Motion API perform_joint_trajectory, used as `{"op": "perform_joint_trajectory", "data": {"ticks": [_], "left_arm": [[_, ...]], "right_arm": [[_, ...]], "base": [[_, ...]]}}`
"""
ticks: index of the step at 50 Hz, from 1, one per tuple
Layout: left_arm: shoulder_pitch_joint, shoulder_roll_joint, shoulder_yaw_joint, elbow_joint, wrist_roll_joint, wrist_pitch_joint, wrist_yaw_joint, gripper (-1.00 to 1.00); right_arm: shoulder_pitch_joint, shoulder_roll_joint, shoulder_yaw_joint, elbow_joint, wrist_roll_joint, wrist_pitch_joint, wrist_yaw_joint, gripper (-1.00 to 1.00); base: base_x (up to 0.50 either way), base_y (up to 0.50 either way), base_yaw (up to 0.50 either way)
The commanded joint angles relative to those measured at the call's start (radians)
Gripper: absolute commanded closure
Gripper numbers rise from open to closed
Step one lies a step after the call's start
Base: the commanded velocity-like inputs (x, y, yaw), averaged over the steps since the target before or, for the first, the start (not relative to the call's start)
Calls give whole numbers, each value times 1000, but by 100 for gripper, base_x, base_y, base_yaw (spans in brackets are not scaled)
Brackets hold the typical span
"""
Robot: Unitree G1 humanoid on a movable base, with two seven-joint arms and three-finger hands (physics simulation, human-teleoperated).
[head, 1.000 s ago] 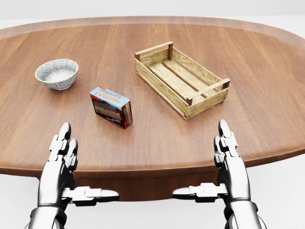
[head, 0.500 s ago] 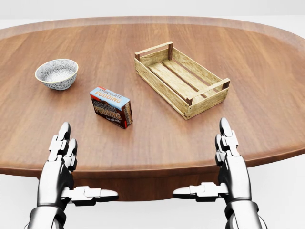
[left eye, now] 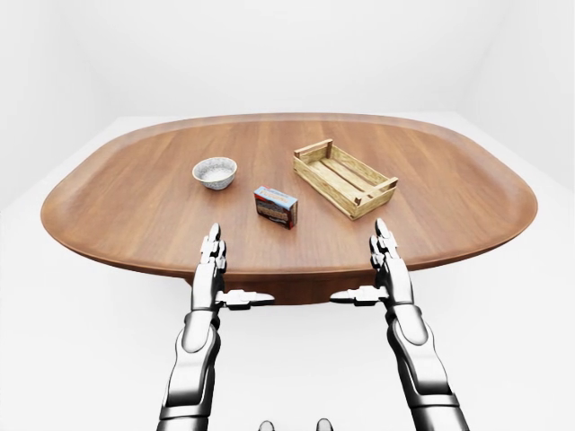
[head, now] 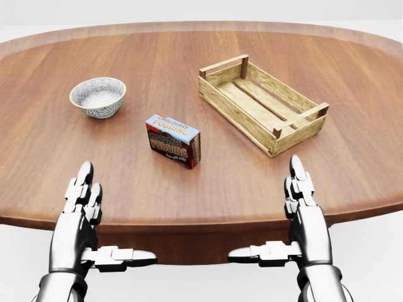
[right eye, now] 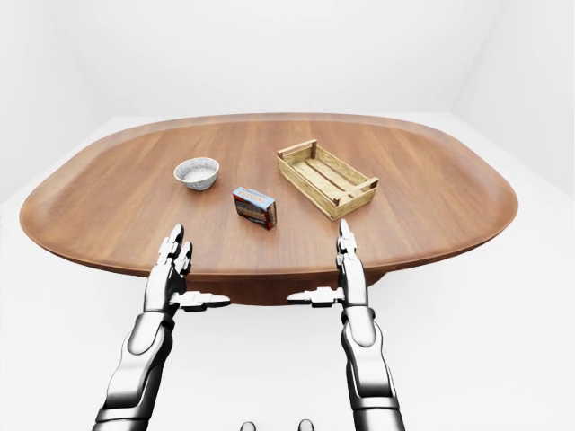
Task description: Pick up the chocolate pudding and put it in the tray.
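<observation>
One oval wooden bench (head: pixel 189 195) fills most of head view. One slatted wood tray (head: pixel 261 104), upper right of centre, sits at an angle, nothing in it. One chocolate pudding (head: pixel 173 140) box at frame centre, standing on bench, apart from tray, to its lower left; label reads "CHOCOLATE PUDDING", smaller print too small to read. One patterned bowl (head: pixel 97 97), upper left.

2 hands, both at bottom edge of bench: left hand (head: pixel 85 217) lower left, right hand (head: pixel 296 217) lower right. Both spread flat, thumbs pointing inward, gripping nothing. Pudding lies above and between them, nearer the left, well apart from both.
</observation>
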Motion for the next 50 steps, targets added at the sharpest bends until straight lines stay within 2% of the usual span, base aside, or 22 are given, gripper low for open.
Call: {"op": "perform_joint_trajectory", "data": {"ticks": [1,10,12,15,16,18,20,22,24,26,29,31,33,34,35,40,50], "left_arm": [[3,0,-1,-3,1,-1,-1,-100],[3,0,-1,-6,1,2,-2,-100],[1,0,0,1,1,-3,-2,-100],[-1,0,0,6,2,-6,-1,-100],[0,0,-1,3,2,-3,-1,-100],[1,-1,-1,-2,3,1,0,-100],[-1,0,-1,10,3,-6,0,-100],[1,0,-2,1,3,2,0,-100],[0,0,-1,4,3,1,0,-100],[-2,0,-1,6,3,2,1,-100],[-2,0,0,7,2,3,1,-100],[-2,0,0,5,2,6,1,-100],[-5,0,1,14,1,0,1,-100],[-4,0,1,11,1,3,2,-100],[-5,0,1,14,1,1,2,-100],[-4,-1,0,2,0,15,5,-100],[-12,2,4,23,-3,4,5,-100]], "right_arm": [[4,0,2,-6,-4,2,1,-100],[7,1,0,-16,-1,7,1,-100],[11,1,0,-24,-4,-13,-2,-100],[18,2,1,-41,-13,-27,-9,-100],[29,2,3,-72,-29,-44,-18,-100],[42,3,6,-111,-45,-44,-26,-100],[56,3,11,-159,-76,-44,-37,-100],[67,7,9,-221,-90,-44,-47,-100],[79,13,5,-339,-95,-25,-56,-100],[89,14,8,-394,-120,-40,-69,-100],[113,21,18,-506,-141,-9,-70,-100],[122,24,25,-556,-152,-7,-72,-100],[132,28,34,-604,-157,12,-68,-100],[136,28,38,-616,-162,9,-69,-100],[138,26,38,-608,-172,-10,-74,-100],[131,26,32,-611,-175,1,-75,-100],[129,27,38,-615,-182,6,-74,-100]], "base": [[0,25,0],[0,19,0],[0,0,0],[0,0,0],[0,0,0],[0,0,0],[0,0,0],[0,0,0],[0,0,0],[0,0,0],[0,0,0],[0,0,0],[0,0,0],[0,0,0],[0,0,0],[0,0,0],[0,0,0]]}}
